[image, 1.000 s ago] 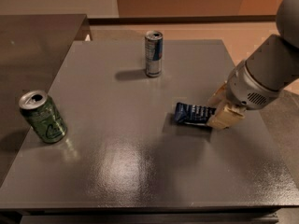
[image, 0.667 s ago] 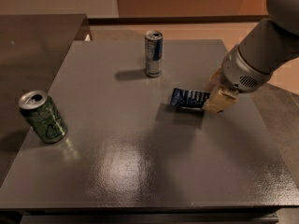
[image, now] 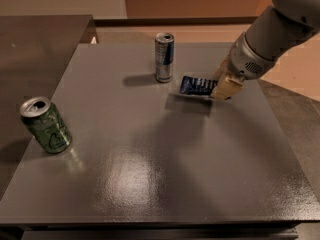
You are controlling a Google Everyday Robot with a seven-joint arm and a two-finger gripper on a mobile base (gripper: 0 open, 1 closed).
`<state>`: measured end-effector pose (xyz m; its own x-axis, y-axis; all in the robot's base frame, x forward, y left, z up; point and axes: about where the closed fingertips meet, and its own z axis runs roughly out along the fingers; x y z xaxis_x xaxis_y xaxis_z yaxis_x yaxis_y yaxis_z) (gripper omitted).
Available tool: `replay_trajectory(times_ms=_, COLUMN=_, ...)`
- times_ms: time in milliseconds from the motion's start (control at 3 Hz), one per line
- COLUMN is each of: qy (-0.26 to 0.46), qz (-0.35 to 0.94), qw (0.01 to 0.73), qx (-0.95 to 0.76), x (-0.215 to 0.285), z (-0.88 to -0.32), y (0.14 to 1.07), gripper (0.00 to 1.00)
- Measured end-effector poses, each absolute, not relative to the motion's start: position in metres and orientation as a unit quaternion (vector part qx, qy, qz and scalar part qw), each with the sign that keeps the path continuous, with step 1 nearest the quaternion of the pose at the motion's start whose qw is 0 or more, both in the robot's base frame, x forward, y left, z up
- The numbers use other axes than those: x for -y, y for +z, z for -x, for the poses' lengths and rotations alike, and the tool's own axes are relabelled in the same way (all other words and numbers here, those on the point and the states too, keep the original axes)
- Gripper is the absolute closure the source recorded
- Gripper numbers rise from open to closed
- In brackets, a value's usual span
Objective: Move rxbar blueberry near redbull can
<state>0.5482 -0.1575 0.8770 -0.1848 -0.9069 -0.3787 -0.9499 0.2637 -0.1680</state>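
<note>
The rxbar blueberry [image: 197,86] is a dark navy bar with white lettering, held off the table with its shadow below. My gripper [image: 223,87] comes in from the upper right and is shut on the bar's right end. The redbull can [image: 164,57] stands upright at the back middle of the grey table [image: 150,174], a short way left of the bar's free end. The bar and the can do not touch.
A wider green can [image: 45,125] stands tilted near the table's left edge. A dark counter [image: 35,39] lies to the back left. The table's right edge runs just past my arm [image: 272,34].
My gripper has carried the bar up off the table and toward the back left, closer to the redbull can. The cans have not moved.
</note>
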Motion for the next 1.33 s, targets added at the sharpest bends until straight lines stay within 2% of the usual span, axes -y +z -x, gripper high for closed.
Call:
replay_trajectory(times_ms=667, qy=0.048, qz=0.607, qw=0.206, qx=-0.766, x=0.157, z=-0.588, y=0.867, gripper=1.00)
replay_trajectory(times_ms=1000, qy=0.050, qz=0.610, qw=0.200, qx=-0.765, x=0.153, z=-0.598, y=0.857, gripper=0.82)
replay_trajectory(times_ms=1333, qy=0.055, qz=0.612, qw=0.196, qx=-0.764, x=0.148, z=-0.606, y=0.848, gripper=0.58)
